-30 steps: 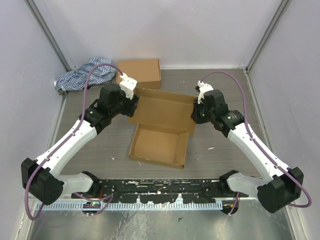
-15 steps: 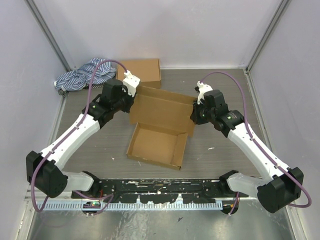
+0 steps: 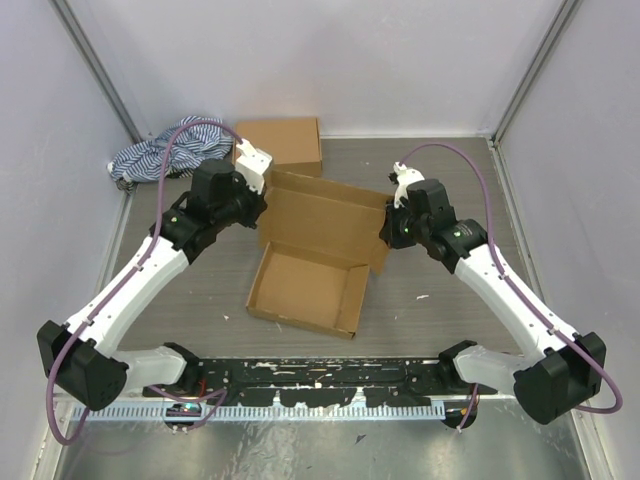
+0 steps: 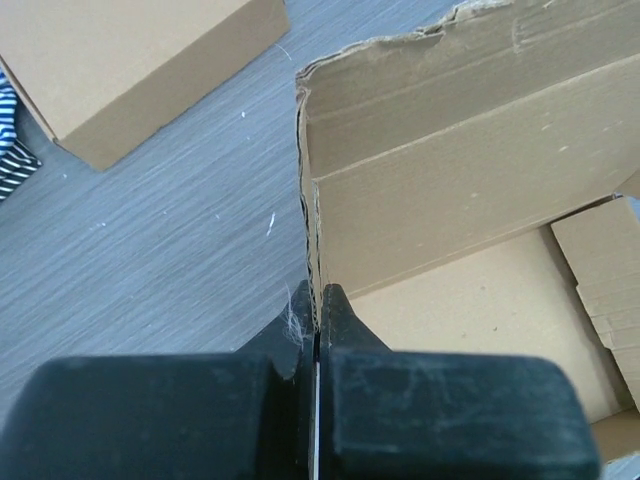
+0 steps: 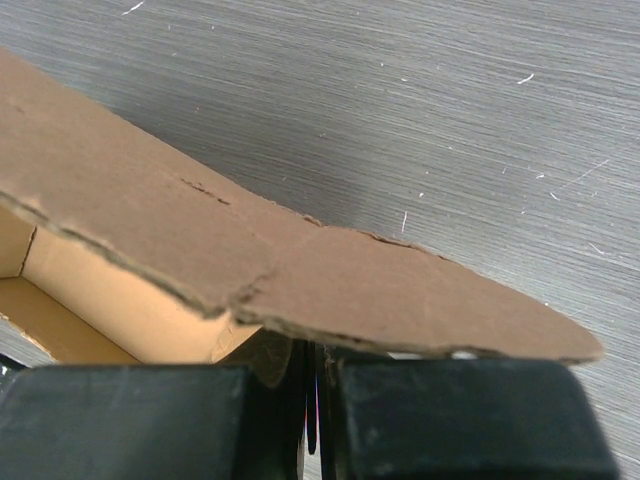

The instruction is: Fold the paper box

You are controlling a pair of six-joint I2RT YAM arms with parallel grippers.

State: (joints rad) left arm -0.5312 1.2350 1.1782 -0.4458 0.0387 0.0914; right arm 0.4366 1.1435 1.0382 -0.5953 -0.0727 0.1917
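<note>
Since a second ago the paper box [image 3: 305, 290] has been sliding left, and the left arm has been swinging left with it. The left pincer [image 4: 317, 300] is clamping the left edge of the box's upright lid panel [image 4: 450, 170], its black fingers pressed together with only the card's thickness between them. The right pincer [image 5: 312, 350] is likewise gripping tight on the torn right side flap [image 5: 330, 280], which is overhanging and hiding the fingertips in that wrist view. From above, both sets of fingertips are sitting out of sight under the wrists. The lid panel is standing along the far side of the open tray, which is resting on the grey table [image 3: 215, 300] between the two arms. Beyond the box at the far left, a closed carton [image 3: 285, 143] is lying just beside a striped cloth [image 3: 165, 155]. In the left wrist view the carton is being cut off by the frame, and the cloth is showing only as a sliver at the left edge.
</note>
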